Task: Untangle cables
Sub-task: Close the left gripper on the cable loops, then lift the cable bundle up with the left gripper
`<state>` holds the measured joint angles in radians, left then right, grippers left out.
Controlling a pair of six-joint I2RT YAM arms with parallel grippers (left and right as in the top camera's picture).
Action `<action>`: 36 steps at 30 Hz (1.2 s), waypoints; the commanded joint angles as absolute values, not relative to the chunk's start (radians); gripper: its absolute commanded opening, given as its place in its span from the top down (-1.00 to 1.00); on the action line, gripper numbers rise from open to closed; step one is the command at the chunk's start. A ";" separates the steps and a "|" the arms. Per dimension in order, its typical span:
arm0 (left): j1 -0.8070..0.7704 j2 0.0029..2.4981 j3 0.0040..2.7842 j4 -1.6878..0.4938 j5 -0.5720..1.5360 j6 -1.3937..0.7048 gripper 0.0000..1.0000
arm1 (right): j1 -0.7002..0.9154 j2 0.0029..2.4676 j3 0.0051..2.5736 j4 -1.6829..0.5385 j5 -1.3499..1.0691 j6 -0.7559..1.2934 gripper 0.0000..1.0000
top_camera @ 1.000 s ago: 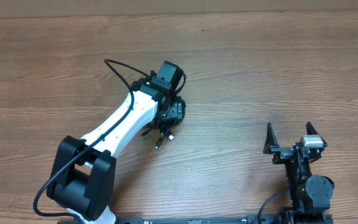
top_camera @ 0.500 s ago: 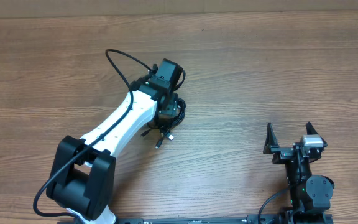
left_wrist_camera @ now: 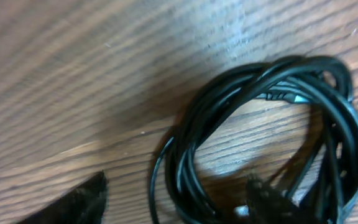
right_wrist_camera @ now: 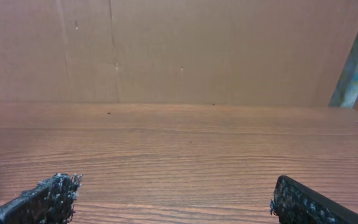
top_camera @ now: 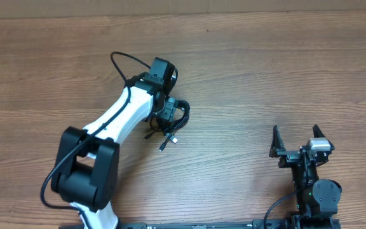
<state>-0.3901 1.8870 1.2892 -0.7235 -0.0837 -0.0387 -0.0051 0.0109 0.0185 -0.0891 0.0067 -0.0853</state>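
Observation:
The cables [top_camera: 178, 119] lie as one coiled black bundle on the wooden table, left of centre, with small plug ends [top_camera: 161, 147] trailing toward the front. My left gripper [top_camera: 168, 113] is down on the bundle's left side. In the left wrist view the cables [left_wrist_camera: 182, 158] loop across the wood, and my left gripper [left_wrist_camera: 173, 204] straddles several strands, its jaws still apart and its left fingertip [left_wrist_camera: 82, 202] clear of the cord. My right gripper [top_camera: 295, 135] stands open near the front right, far from the cables; in its own view the right gripper [right_wrist_camera: 176, 202] has only bare wood between its fingers.
The left arm's own thicker black cable [top_camera: 121, 62] arcs up behind its wrist. A brown cardboard wall [right_wrist_camera: 197, 50] closes off the far side of the table [top_camera: 284, 70]. The right arm's base sits at the front edge.
My left wrist has shifted a little to the left and turned, and its jaws have narrowed around the bundle. More of the coil now shows to its right. The right arm has not moved.

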 commanded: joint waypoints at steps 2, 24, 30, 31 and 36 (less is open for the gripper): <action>-0.386 1.975 1.284 -0.702 -0.061 -0.014 0.12 | -0.007 0.003 0.008 -0.082 0.005 -0.086 -1.00; -0.378 1.876 1.546 -0.934 -0.007 -0.120 0.91 | -0.007 0.003 0.008 -0.082 0.005 -0.087 -1.00; -0.379 1.759 1.580 -0.973 0.168 -0.120 0.91 | -0.007 0.003 0.008 -0.082 0.005 -0.087 -1.00; -0.380 1.737 1.580 -0.978 0.205 -0.120 0.92 | -0.007 0.003 0.008 -0.082 0.006 -0.087 -1.00; -0.380 1.715 1.580 -1.011 0.300 -0.120 0.91 | -0.007 0.003 0.008 -0.082 0.006 -0.086 -1.00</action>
